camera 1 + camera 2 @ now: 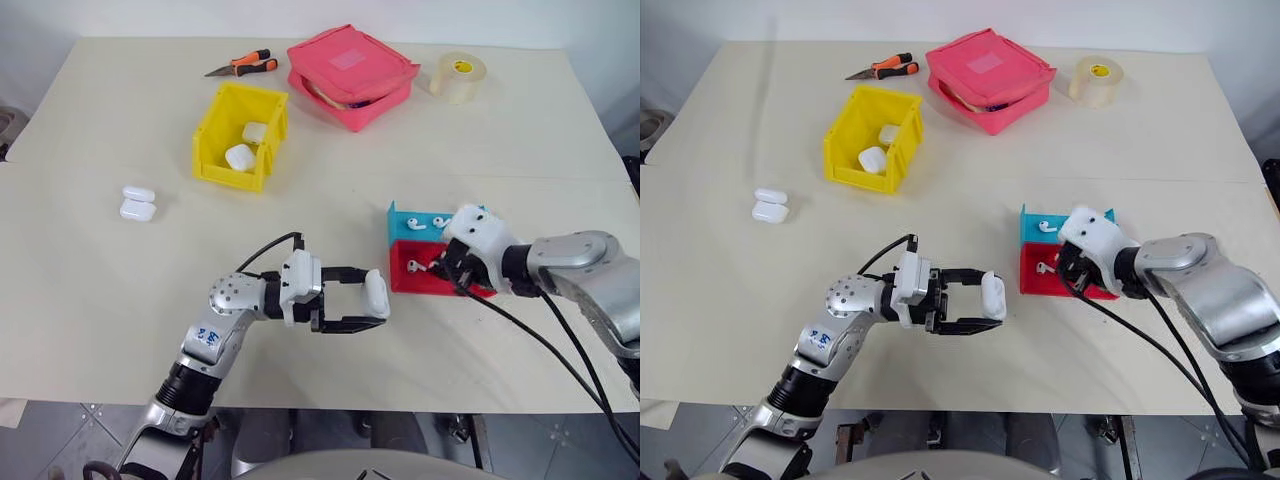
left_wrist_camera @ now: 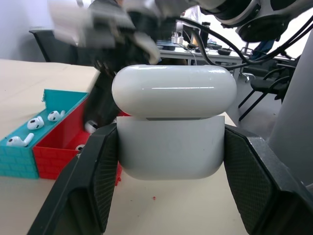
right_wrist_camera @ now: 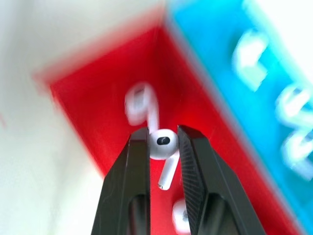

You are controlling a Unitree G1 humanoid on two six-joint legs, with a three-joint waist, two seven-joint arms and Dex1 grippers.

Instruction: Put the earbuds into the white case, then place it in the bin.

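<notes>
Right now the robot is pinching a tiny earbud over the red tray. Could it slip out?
It might. The earbud looks glossy and rounded, and the right gripper pinches only its small head, with the stem hanging free below, so it could twist or pop loose. It seems very light, so lifting should be easy. If dropped, it would probably land in the red tray.

Office or lab: desks (image 2: 205, 49) and chairs (image 2: 266, 81) behind.
</notes>
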